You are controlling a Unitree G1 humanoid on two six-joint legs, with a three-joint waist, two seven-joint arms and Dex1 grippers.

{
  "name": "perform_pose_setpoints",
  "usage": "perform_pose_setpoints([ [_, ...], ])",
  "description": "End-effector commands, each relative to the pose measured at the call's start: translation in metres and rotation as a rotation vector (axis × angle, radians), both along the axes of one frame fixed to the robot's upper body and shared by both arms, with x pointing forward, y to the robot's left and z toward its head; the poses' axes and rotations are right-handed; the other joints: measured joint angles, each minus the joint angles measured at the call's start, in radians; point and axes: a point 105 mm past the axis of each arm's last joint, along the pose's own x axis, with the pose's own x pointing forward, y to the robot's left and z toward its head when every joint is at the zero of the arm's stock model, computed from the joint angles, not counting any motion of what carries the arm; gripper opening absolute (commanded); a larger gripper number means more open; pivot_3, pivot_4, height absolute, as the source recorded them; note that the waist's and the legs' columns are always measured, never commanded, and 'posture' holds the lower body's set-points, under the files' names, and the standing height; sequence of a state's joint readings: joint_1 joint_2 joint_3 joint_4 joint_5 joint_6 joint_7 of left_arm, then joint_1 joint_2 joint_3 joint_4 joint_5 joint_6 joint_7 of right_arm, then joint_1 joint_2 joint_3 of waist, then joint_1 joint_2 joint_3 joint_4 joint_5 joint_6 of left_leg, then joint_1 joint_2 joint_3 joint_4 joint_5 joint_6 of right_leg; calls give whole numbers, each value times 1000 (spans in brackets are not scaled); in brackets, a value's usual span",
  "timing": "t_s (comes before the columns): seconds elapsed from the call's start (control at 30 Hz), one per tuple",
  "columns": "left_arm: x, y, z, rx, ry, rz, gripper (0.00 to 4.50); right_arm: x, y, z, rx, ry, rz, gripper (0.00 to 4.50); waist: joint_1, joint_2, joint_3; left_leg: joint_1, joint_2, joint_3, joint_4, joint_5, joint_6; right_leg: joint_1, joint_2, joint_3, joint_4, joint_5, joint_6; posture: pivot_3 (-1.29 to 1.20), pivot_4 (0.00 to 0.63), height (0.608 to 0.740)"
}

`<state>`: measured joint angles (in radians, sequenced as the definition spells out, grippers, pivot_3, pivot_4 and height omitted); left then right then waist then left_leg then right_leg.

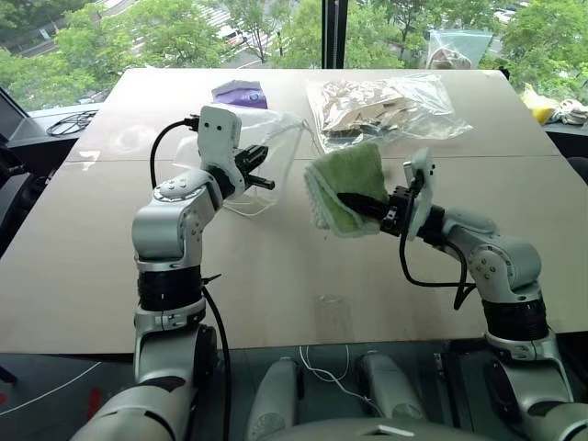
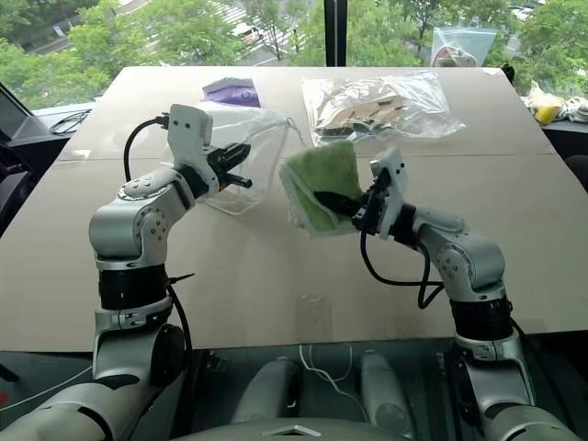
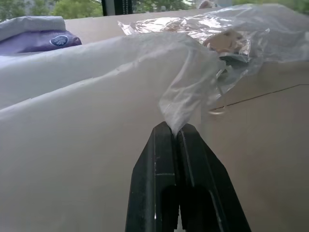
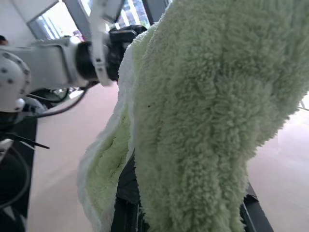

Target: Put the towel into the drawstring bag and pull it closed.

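Note:
The light green towel (image 1: pixel 347 184) hangs above the table's middle, pinched by my right gripper (image 1: pixel 354 200), which is shut on its lower right part; up close its thick terry pile (image 4: pixel 212 111) drapes over the fingers. To its left my left gripper (image 1: pixel 265 182) is shut on the rim of the translucent white drawstring bag (image 1: pixel 276 147), lifting that edge off the table. In the left wrist view the two black fingers (image 3: pixel 166 150) clamp a fold of the thin bag fabric (image 3: pixel 183 92). The bag's mouth faces the towel, a short gap away.
A clear plastic bag with beige contents (image 1: pixel 381 106) lies behind the towel. A purple tissue pack (image 1: pixel 241 93) sits at the back, behind the drawstring bag. Another zip bag (image 1: pixel 457 48) stands at the far right edge. Bare tabletop (image 1: pixel 303 294) stretches toward me.

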<state>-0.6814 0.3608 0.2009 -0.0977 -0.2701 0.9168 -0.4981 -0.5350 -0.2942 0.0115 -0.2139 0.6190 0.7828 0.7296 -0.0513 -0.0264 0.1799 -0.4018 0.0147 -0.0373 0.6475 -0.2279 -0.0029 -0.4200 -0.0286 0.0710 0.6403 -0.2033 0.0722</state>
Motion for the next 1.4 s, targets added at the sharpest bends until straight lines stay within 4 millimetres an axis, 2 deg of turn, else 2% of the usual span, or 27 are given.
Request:
perform_pose_setpoints([
  [0.03, -11, -14, 16, -59, -18, -125, 0, -3, 8, 14, 9, -57, 16, 116, 4, 0, 0, 0, 0, 0, 0, 0, 0, 0, 0, 0, 0, 0, 0, 0, 150, 740],
  [0.17, -16, -22, 23, -84, -3, -196, 0, -1, 15, 16, -6, -81, 10, 116, 7, 0, 0, 0, 0, 0, 0, 0, 0, 0, 0, 0, 0, 0, 0, 0, 150, 740],
  [0.33, -24, -32, 28, -105, 26, -284, 0, 4, 17, -8, -134, -101, -41, 116, 7, 0, 0, 0, 0, 0, 0, 0, 0, 0, 0, 0, 0, 0, 0, 0, 150, 740],
  [0.63, -33, -43, 29, -116, 82, -373, 0, 15, 21, -24, -226, -119, -128, 116, 7, 0, 0, 0, 0, 0, 0, 0, 0, 0, 0, 0, 0, 0, 0, 0, 150, 740],
  [0.73, -35, -45, 27, -114, 95, -389, 0, 12, 27, -23, -254, -147, -109, 116, 6, 0, 0, 0, 0, 0, 0, 0, 0, -1, 0, 0, 0, 0, 0, 0, 150, 740],
  [0.83, -36, -47, 26, -112, 101, -394, 0, 5, 33, -33, -378, -185, -56, 116, 7, 0, 0, 0, 0, 0, 0, 0, 0, -1, 0, 0, 0, 0, 0, 0, 150, 740],
  [0.97, -37, -50, 24, -108, 99, -406, 0, 4, 35, -43, -440, -140, -42, 116, 7, 0, 0, 0, 0, 0, 0, 0, 0, -1, 0, 0, 0, 0, 0, 0, 150, 740],
  [1.07, -42, -54, 24, -102, 87, -436, 0, 11, 35, -43, -374, 9, -93, 116, 7, 0, 0, 0, 0, 0, 0, 0, 0, -1, 0, 0, 0, 0, 0, 0, 150, 740],
  [1.17, -41, -51, 21, -90, 89, -424, 0, 19, 36, -33, -226, 163, -136, 116, 7, 0, 0, 0, 1, 0, 0, 0, 0, -1, 0, 0, 0, 0, 0, 0, 150, 740],
  [1.4, -43, -48, 12, -57, 97, -425, 0, 34, 32, 19, 231, 355, -161, 116, 7, 1, 1, -1, 1, 0, 0, 0, 0, -2, 0, 0, 1, 1, -1, 0, 150, 740],
])
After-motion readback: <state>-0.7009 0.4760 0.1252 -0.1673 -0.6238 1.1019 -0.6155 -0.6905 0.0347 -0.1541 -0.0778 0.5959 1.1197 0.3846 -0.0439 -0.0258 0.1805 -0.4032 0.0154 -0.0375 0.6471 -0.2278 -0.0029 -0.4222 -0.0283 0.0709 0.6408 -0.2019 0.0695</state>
